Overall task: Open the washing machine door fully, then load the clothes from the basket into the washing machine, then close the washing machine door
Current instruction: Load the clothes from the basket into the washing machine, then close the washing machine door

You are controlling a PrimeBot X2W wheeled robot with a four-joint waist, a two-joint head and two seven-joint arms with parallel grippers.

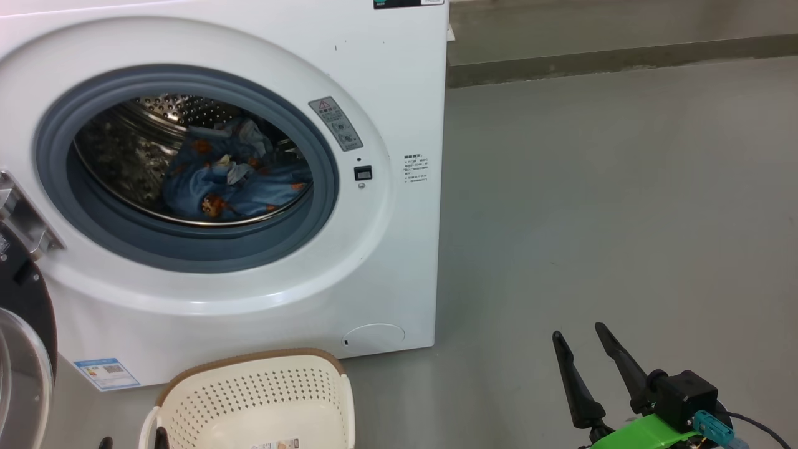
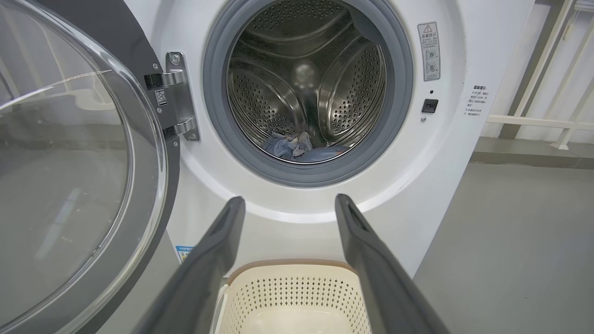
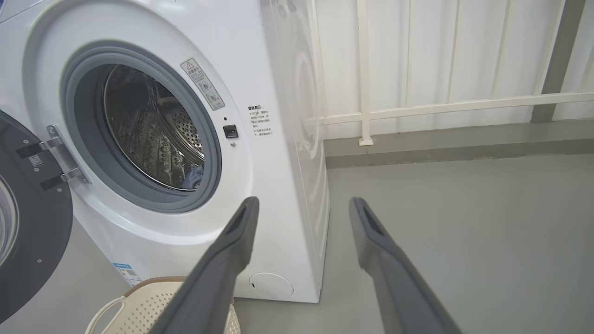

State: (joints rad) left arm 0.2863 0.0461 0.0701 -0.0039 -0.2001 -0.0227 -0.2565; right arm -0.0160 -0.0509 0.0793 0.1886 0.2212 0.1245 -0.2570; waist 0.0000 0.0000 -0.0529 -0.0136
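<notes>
floor [image 1: 611, 206]: grey, smooth | railing [image 3: 364, 69]: white bars (upright and crosswise) | kerb [image 3: 441, 148]: low, beneath railing

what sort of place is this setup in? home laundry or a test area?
Probably a bare test or utility area, not a furnished home: the washing machine stands on a plain grey floor, a white railing stands beyond it, and the basket sits in front.

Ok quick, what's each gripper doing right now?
Left gripper: open, holding nothing.
Right gripper: open, holding nothing.
</notes>
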